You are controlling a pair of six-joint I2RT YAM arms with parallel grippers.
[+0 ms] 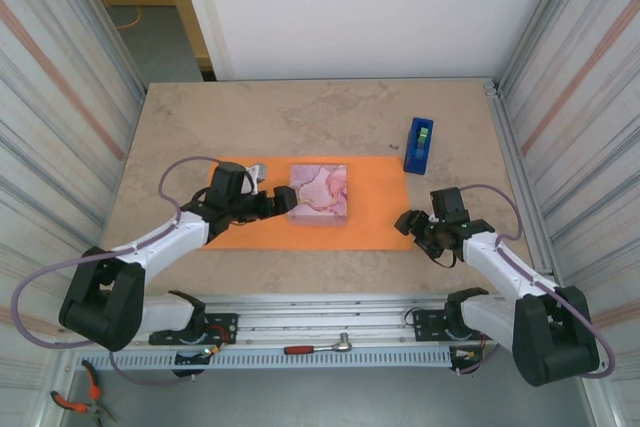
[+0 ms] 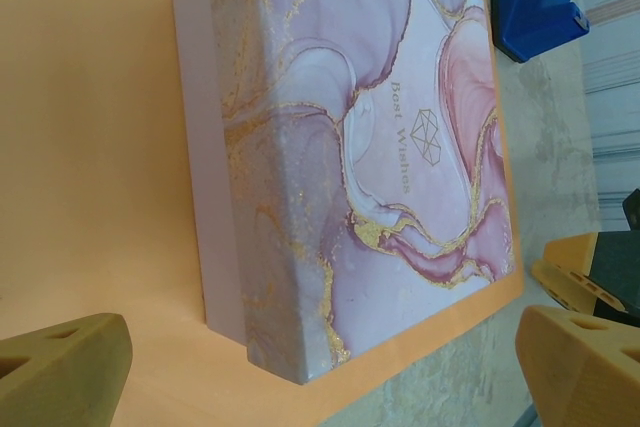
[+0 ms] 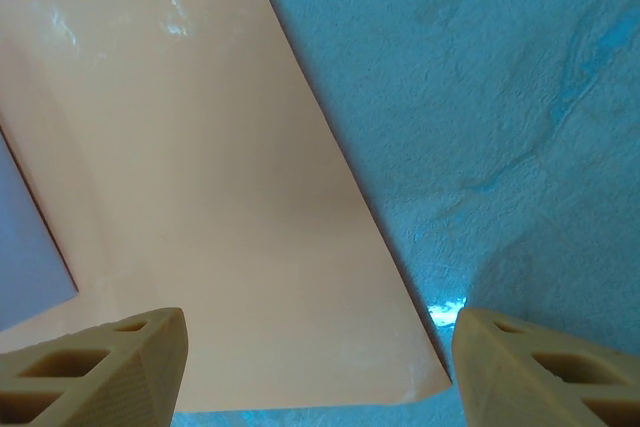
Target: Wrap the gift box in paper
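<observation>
The gift box (image 1: 320, 194) is laid flat on the middle of the orange paper (image 1: 375, 215), which is spread on the table (image 1: 300, 117). The left gripper (image 1: 281, 202) is placed just beside the left side of the box, jaws wide apart, and nothing is held. The right gripper (image 1: 407, 224) is found at the near right corner of the paper. Its jaws are also apart, with the corner seen between them, not clamped.

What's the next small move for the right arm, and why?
Probably lower the right tool and pinch the paper's near right corner: it stands open over that corner, which lies flat on the table, and the gift box already sits on the paper.
</observation>
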